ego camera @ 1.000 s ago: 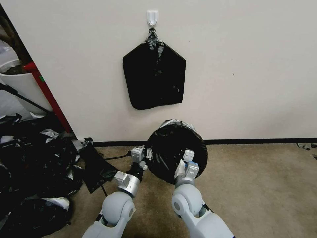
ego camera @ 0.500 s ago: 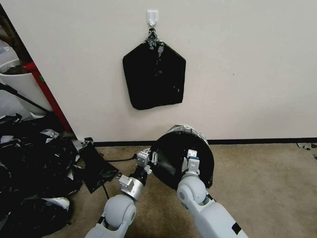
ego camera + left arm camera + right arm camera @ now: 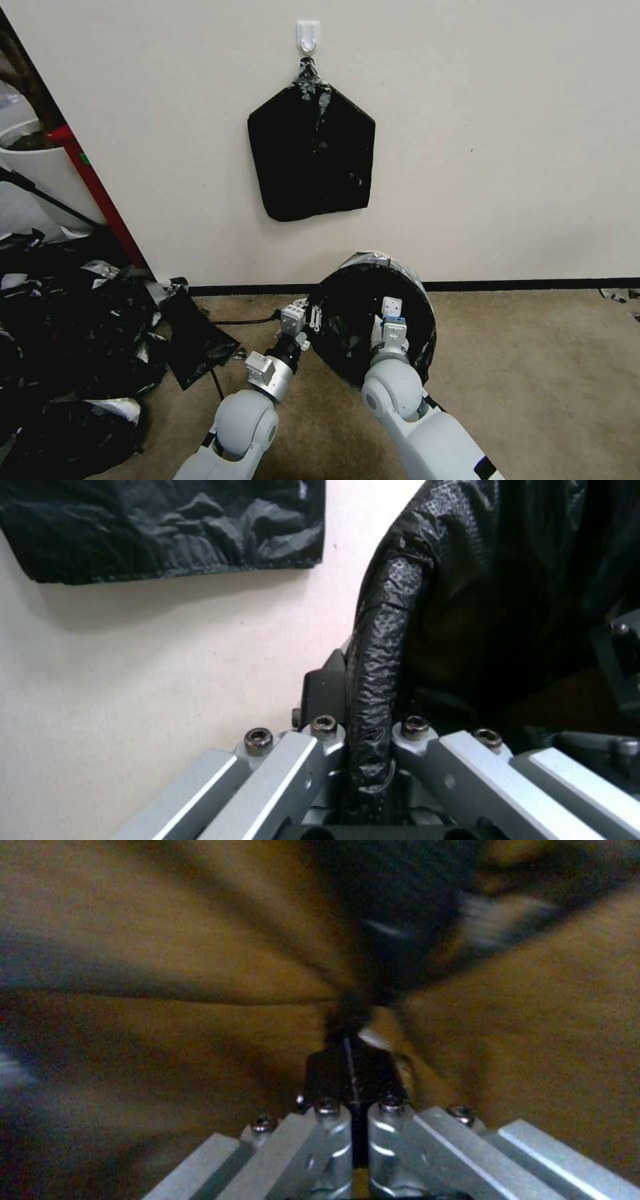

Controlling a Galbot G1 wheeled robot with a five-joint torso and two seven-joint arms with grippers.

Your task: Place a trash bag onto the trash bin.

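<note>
The glossy black trash bag (image 3: 353, 313) is stretched over the trash bin, which lies tipped with its mouth toward me by the wall; the bin's own walls are hidden under the plastic. At the mouth's left edge, my left gripper (image 3: 308, 319) is shut on the bag-wrapped rim (image 3: 373, 680), one finger on each side of it. My right gripper (image 3: 392, 308) reaches inside the mouth. In the right wrist view it (image 3: 351, 1065) is shut on a thin stretched fold of the bag (image 3: 400, 915).
A flat black pack of bags (image 3: 311, 153) hangs from a white wall hook (image 3: 308, 35). A heap of black plastic scraps (image 3: 67, 333) covers the floor at left, beside a red pole (image 3: 100, 193) and a white tub (image 3: 33, 163). Bare carpet (image 3: 533, 380) lies to the right.
The bagged bin has shifted right and tipped more toward me. Both grippers moved right with it, and the right one sits deeper in the mouth.
</note>
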